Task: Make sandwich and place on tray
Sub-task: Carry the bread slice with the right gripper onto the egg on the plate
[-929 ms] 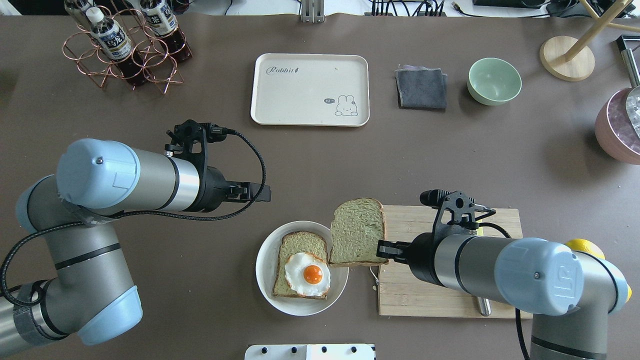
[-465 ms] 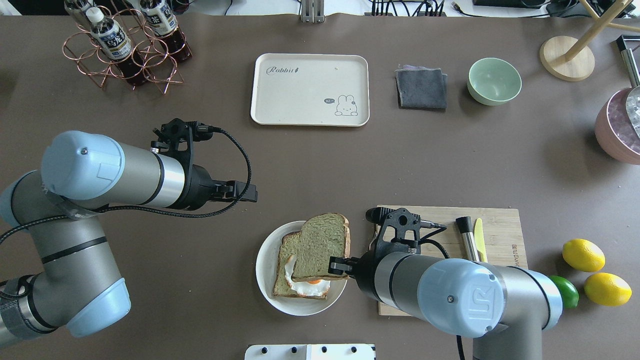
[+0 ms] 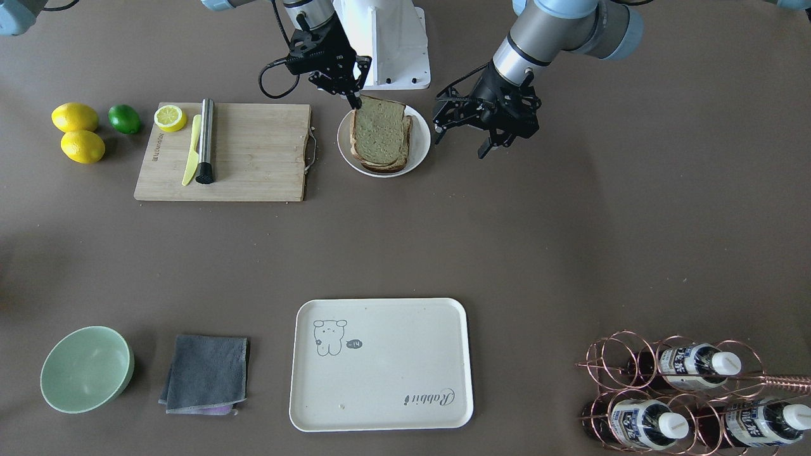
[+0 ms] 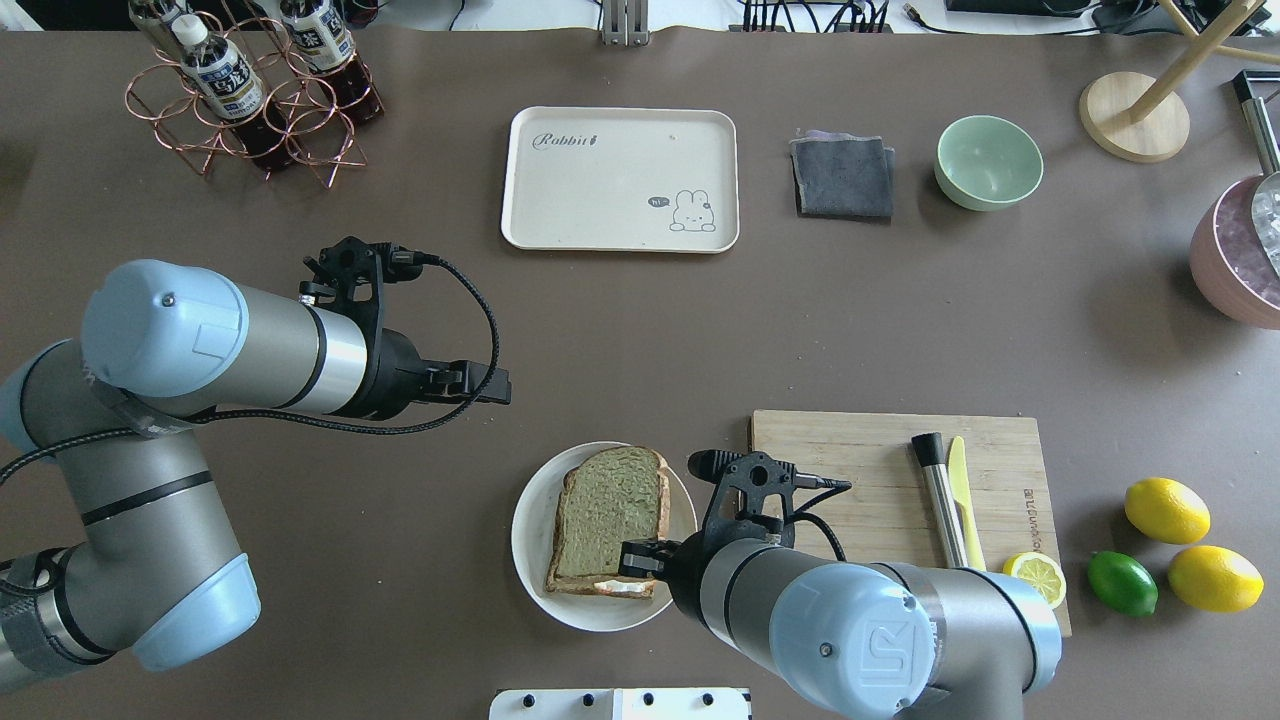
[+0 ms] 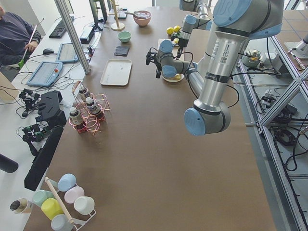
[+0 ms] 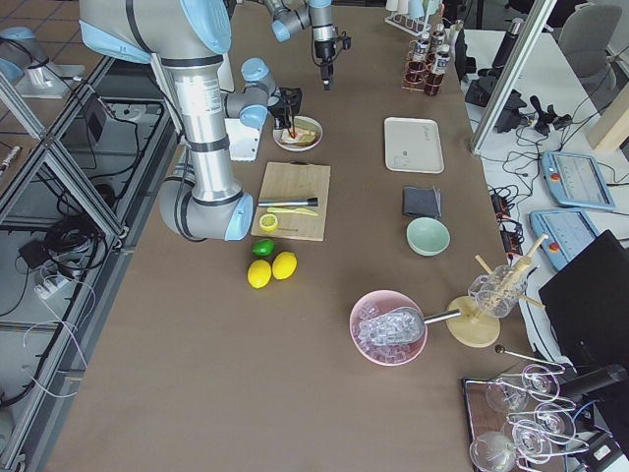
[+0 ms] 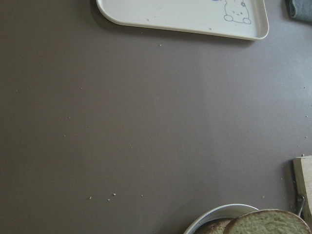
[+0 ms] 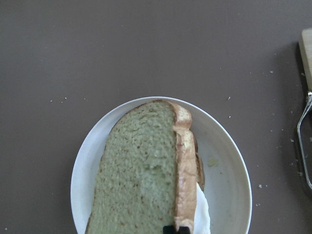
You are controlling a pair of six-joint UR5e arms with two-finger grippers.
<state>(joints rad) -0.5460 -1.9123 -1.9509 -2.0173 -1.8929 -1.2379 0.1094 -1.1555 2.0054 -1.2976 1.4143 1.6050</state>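
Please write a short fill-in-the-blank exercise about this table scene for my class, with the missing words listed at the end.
1. The sandwich lies on a round white ____.
2. The right gripper has its jaws shut on the sandwich's top bread ____.
3. The yellow knife lies on the wooden cutting ____.
4. Beside the lime lie two whole yellow ____.

Missing words: plate, slice, board, lemons.

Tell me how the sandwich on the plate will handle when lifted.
Probably loose: the sandwich is stacked layers, so the top slice may slide. Likely floppy: the slices look thin and soft, so edge pinching could bend them. The egg white pokes out and might slip free.
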